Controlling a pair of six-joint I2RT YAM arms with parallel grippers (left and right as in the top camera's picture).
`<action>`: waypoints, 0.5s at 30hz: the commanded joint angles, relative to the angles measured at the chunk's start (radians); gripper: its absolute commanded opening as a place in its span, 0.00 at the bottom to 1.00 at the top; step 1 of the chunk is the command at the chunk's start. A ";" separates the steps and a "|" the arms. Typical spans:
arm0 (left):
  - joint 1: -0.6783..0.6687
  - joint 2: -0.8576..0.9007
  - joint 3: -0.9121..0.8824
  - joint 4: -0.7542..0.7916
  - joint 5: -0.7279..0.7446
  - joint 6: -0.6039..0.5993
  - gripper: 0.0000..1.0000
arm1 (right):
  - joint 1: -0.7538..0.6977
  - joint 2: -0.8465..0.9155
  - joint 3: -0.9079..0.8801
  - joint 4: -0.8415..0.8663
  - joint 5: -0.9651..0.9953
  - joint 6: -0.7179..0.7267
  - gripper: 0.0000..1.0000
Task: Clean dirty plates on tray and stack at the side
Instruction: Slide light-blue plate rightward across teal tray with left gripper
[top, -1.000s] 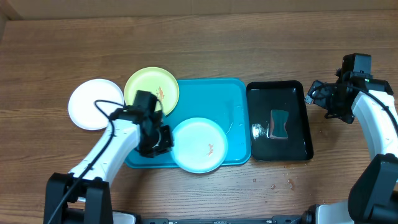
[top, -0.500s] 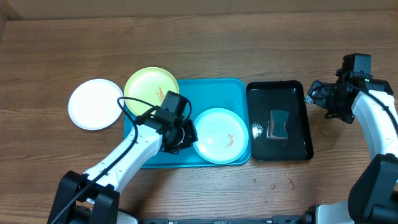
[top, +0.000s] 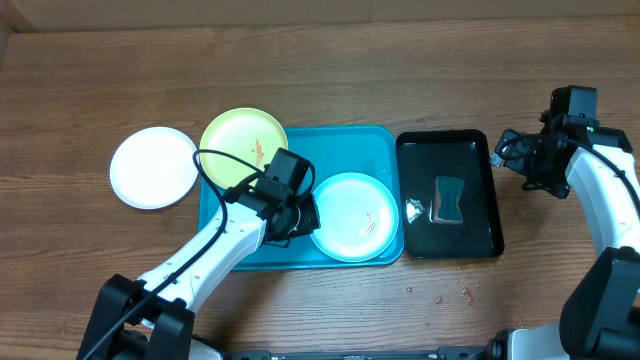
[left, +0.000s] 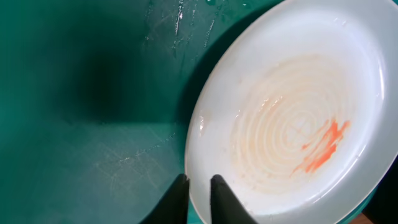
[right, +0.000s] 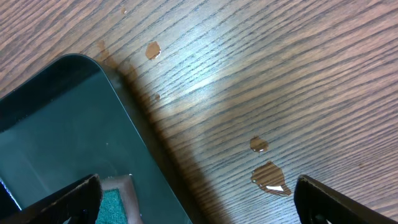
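The left gripper (left: 198, 188) is straddling the left rim of the light blue plate (top: 358, 216), with one finger on each side of it. Whether it is clamping the rim or standing just clear cannot be told. The plate, bearing an orange smear (left: 323, 146), is lying in the right half of the turquoise tray (top: 345, 150). The right gripper (top: 522, 152) is hovering with its jaws spread wide over the table (top: 300, 60), beside the black tray (top: 400, 190).

Overhead looks straight down from well above on a wide stretch of table (top: 320, 70). My left wrist camera peers down past my left pincer (left: 199, 202), very close on the light blue plate (left: 292, 124) and turquoise tray (left: 74, 93). My right wrist camera hangs near the black tray (right: 50, 143) corner and the wet table beside it. Overhead shows both spots.
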 joint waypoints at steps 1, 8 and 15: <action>-0.006 0.004 -0.006 -0.005 -0.030 0.107 0.25 | -0.004 -0.001 0.019 0.006 0.000 0.003 1.00; -0.006 0.004 -0.006 -0.017 -0.037 0.172 0.45 | -0.004 -0.001 0.019 0.006 0.000 0.003 1.00; -0.006 0.004 -0.006 -0.058 -0.072 0.187 0.44 | -0.004 -0.001 0.019 0.006 0.000 0.003 1.00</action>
